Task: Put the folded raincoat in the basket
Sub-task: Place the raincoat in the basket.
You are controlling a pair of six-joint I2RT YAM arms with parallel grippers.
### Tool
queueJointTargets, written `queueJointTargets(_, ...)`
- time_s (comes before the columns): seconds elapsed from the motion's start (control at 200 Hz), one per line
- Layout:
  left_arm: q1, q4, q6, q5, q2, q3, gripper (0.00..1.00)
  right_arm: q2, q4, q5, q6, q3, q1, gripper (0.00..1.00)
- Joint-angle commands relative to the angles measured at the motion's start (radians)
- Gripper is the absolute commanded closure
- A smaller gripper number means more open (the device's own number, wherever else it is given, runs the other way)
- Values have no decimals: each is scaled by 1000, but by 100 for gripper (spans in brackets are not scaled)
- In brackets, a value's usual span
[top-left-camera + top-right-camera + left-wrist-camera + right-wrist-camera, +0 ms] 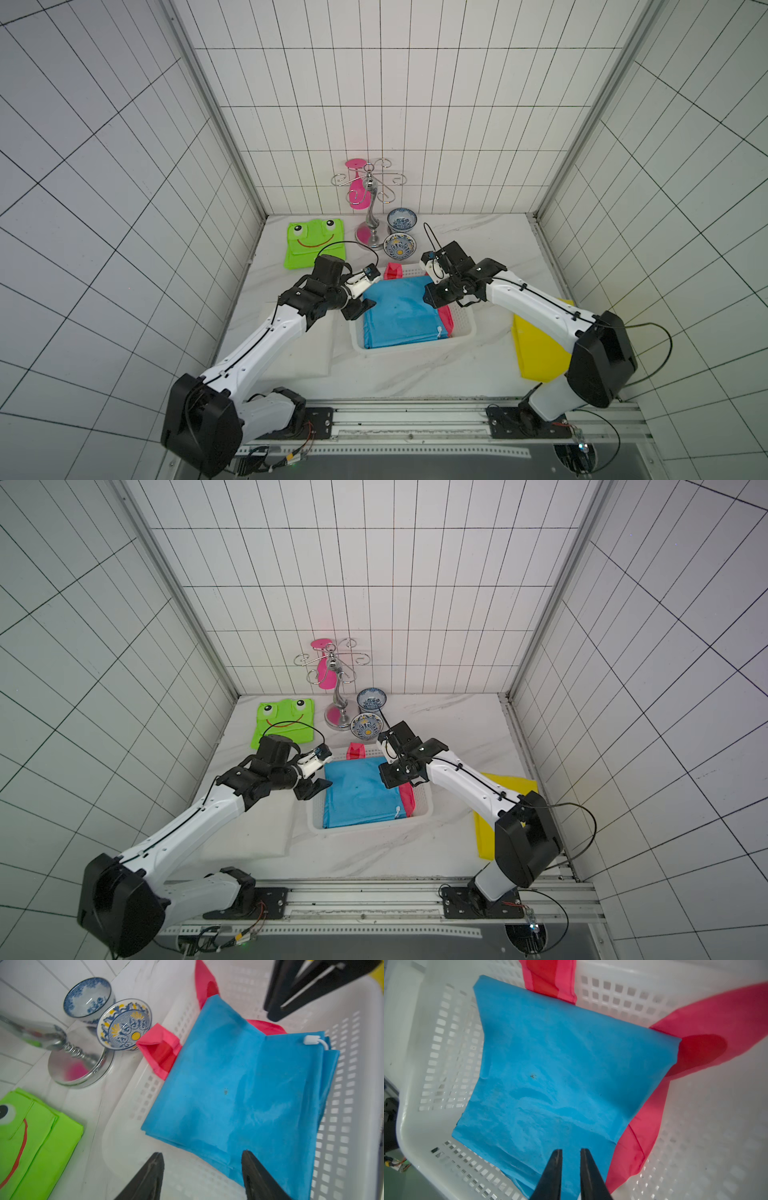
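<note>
The marble tabletop carries a white basket at its middle. A folded blue raincoat lies flat inside the basket, covering most of its floor. It rests on a red raincoat, whose corner hangs over the far rim. A yellow sheet lies to the right, partly hidden by the right arm. A green frog raincoat lies at the far left. Beyond the basket stand a metal stand, a blue bowl and a yellow-blue bowl. The left tool hovers partly open at the blue raincoat's left edge, holding nothing. The right tool hangs over its far right part, jaws narrow, with nothing between them
</note>
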Motion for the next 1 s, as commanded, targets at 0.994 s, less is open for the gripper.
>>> queueJointTargets(0.994,607,-329,-86,-292,166,14,38,320,-315,172,50,238,203,77)
